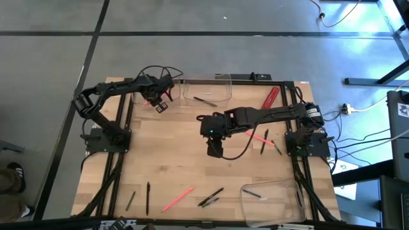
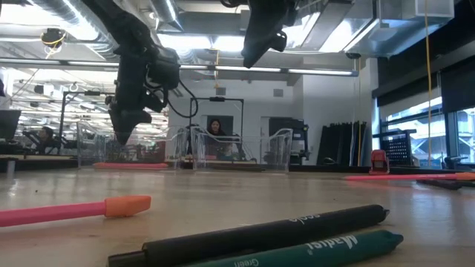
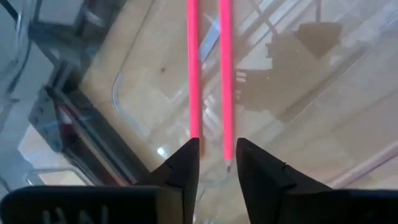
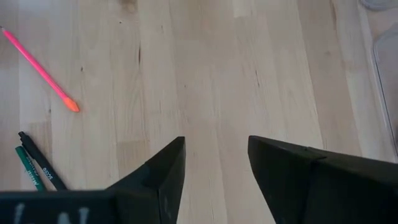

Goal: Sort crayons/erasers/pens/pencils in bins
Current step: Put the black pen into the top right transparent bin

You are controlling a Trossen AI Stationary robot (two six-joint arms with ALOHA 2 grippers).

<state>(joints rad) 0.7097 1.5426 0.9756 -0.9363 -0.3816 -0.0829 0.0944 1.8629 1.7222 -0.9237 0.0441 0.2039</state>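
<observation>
My left gripper (image 1: 160, 104) hangs open, fingers pointing down, over the clear far-left bin (image 1: 142, 97). Two pink sticks (image 3: 225, 74) lie side by side on that bin's floor. One ends between my fingertips (image 3: 217, 146); the other runs in behind one fingertip. My right gripper (image 1: 215, 148) is open above the bare middle of the table, with nothing between its fingers (image 4: 216, 146). A second clear bin (image 1: 208, 89) at the far edge holds a dark pen (image 1: 204, 100). A third bin (image 1: 271, 201) at the near right holds a dark stick (image 1: 252, 191).
Loose sticks lie on the wooden table: a pink one (image 1: 177, 199), black ones (image 1: 147, 197) and a dark pair (image 1: 211, 197) near the front edge, and a pink (image 1: 259, 136) and dark one (image 1: 264, 142) at the right. A red object (image 1: 271, 97) lies far right.
</observation>
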